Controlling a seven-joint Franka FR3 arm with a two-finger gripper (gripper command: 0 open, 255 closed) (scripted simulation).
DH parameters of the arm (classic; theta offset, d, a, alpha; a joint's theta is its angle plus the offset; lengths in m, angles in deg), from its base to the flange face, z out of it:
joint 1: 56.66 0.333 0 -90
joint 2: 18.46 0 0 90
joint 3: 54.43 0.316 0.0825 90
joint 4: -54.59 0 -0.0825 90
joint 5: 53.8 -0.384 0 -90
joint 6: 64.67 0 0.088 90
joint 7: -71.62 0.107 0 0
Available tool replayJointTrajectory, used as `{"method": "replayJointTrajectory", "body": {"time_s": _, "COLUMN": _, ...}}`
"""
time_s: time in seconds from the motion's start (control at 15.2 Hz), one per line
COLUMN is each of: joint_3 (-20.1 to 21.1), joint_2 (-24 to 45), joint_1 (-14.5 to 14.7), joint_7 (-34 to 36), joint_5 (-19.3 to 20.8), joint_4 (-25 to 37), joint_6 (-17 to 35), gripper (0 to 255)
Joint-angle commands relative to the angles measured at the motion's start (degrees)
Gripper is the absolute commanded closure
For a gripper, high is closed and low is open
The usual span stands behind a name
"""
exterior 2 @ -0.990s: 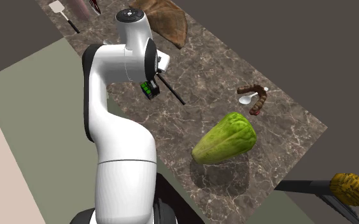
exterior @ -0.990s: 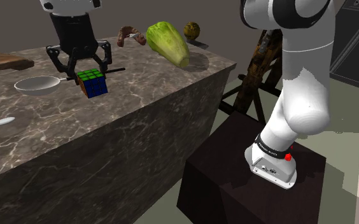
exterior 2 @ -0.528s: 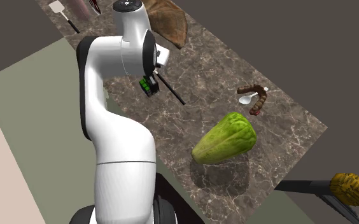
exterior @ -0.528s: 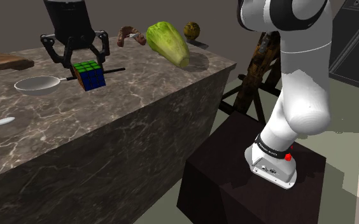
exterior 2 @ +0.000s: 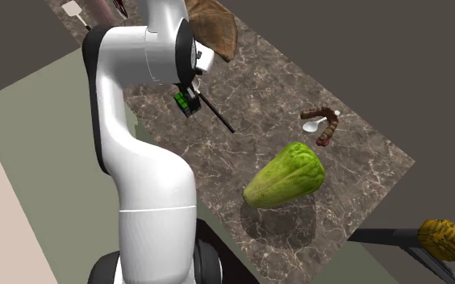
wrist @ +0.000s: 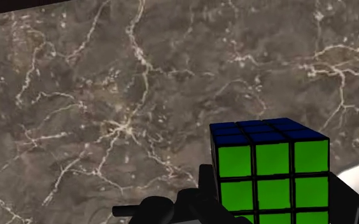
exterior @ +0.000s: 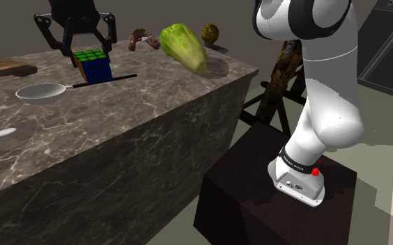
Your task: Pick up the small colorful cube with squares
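Shoulder view: the black gripper hangs over the marbled bench, its fingers pinching the colourful cube on two opposite sides. The cube appears to me clear of the surface, near the dark handle of a white pan. Wrist view: I read a green face and a blue face, each of nine squares. I judge the cube light, rigid and smooth-faced, so it could twist or slide in a shallow pinch. Flat opposite faces, taken near the middle, should give the surest hold.
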Motion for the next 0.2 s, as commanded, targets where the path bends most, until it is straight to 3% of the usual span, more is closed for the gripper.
{"method": "replayJointTrajectory", "body": {"time_s": 0.0, "joint_3": -0.2, "joint_2": 1.44, "joint_1": 1.32, "joint_7": -0.03, "joint_5": 0.7, "joint_4": 4.08, "joint_6": -2.6, "gripper": 255}}
{"method": "replayJointTrajectory", "body": {"time_s": 0.13, "joint_3": -0.23, "joint_2": 1.54, "joint_1": 1.42, "joint_7": -0.04, "joint_5": 0.74, "joint_4": 4.38, "joint_6": -2.79, "gripper": 255}}
